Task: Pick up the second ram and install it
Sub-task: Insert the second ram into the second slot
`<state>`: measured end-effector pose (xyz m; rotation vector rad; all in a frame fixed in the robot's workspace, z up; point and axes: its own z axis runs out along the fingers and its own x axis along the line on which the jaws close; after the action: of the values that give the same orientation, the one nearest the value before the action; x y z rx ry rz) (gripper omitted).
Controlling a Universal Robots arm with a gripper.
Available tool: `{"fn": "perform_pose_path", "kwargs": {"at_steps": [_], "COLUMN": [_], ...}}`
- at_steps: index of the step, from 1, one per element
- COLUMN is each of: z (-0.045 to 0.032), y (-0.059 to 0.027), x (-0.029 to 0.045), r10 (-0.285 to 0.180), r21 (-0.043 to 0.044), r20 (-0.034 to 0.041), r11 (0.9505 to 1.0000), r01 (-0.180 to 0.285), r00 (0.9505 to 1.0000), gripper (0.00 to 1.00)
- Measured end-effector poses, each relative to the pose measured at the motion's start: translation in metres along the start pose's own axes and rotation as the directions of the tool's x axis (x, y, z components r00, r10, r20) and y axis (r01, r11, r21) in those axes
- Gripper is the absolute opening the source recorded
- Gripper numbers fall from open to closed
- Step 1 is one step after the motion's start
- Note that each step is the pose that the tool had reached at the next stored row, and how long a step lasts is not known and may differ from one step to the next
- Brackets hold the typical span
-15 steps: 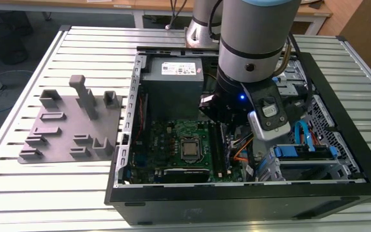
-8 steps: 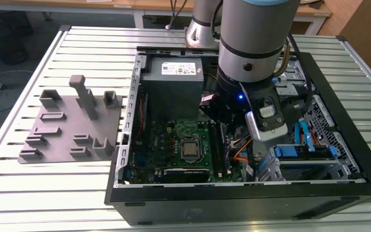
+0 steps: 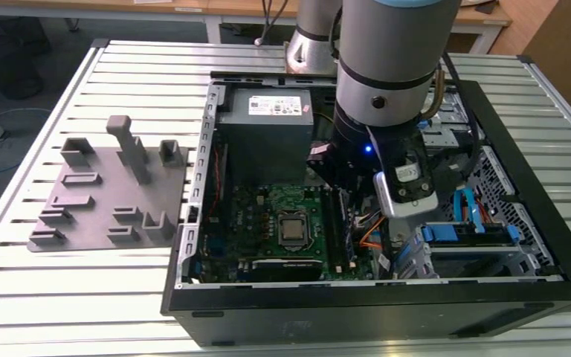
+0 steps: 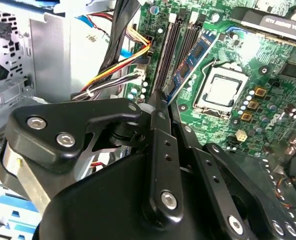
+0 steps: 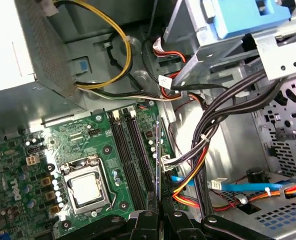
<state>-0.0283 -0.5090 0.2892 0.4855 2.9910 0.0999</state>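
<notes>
Second ram (image 5: 158,155), a long thin blue-green circuit-board stick with dark chips, is clenched near its middle between the black fingertips of the end effector (image 5: 159,207). It is held over the row of long black memory slots (image 5: 129,150) on the green motherboard (image 5: 83,132); whether it touches a slot I cannot tell. In the second wrist view the second ram (image 4: 190,62) runs along those slots. A bundle of black, yellow, orange and red cables (image 5: 203,145) crowds just beside it, on the side away from the silver processor socket (image 5: 85,189). In the exterior view, taking the open black computer case (image 3: 385,305) as the dial, the grey arm (image 3: 389,67) comes down near the centre. The grey box-shaped power supply (image 3: 265,145) lies at ten o'clock and blue plastic drive brackets (image 3: 469,232) at four o'clock. A white printed label (image 3: 277,106) sits on the power supply. At nine o'clock from the case, a grey moulded holder tray (image 3: 107,190) rests on the slatted metal worktop (image 3: 77,297).
</notes>
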Motion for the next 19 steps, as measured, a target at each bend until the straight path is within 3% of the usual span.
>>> {"fn": "perform_pose_path", "kwargs": {"at_steps": [9,19], "z": [0.0,0.0], "y": [0.0,0.0], "x": [0.0,0.0], "r10": [0.064,0.135], "r21": [0.0064,0.0132], "r20": [0.0056,0.0123], "r11": [0.998,0.9907], "r01": [-0.064,-0.135], "r00": [0.998,0.9908], "gripper": [0.14,0.14]}}
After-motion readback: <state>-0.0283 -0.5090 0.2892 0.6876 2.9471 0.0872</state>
